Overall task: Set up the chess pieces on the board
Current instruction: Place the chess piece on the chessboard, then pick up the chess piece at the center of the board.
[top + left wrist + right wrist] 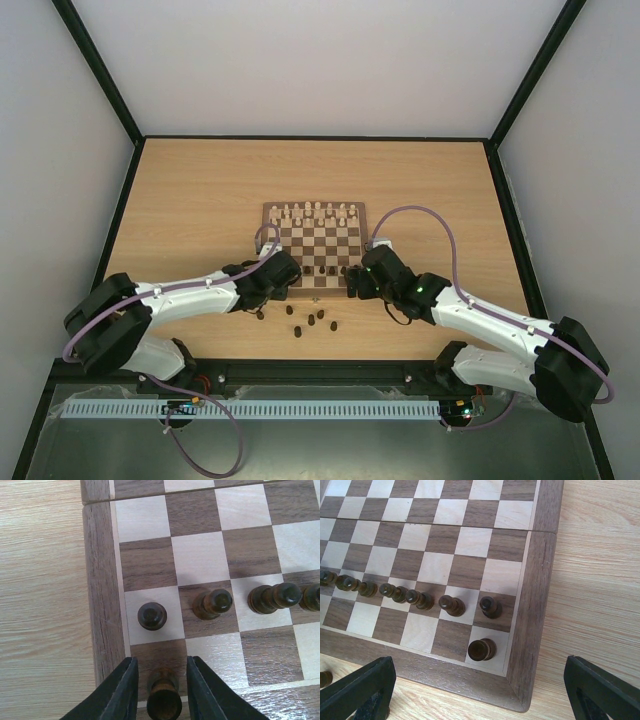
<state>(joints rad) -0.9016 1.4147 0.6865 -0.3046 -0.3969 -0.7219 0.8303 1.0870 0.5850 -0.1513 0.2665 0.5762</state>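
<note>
The board (315, 245) lies mid-table, and a row of dark chess pieces (451, 605) stands on its second near rank. My left gripper (161, 662) is at the near left corner, open a little. Its fingers (125, 685) flank a dark piece (163, 700) standing on the corner square, with a gap on each side. A pawn (152, 616) stands just beyond it. My right gripper (479, 667) hovers wide open over the near right corner and holds nothing. A dark piece (481, 649) stands there on the corner square.
Several loose dark pieces (310, 322) lie on the table between the board's near edge and the arm bases. Cream-white pieces (315, 212) fill the board's far ranks. Both arms (190, 292) reach in from the near corners.
</note>
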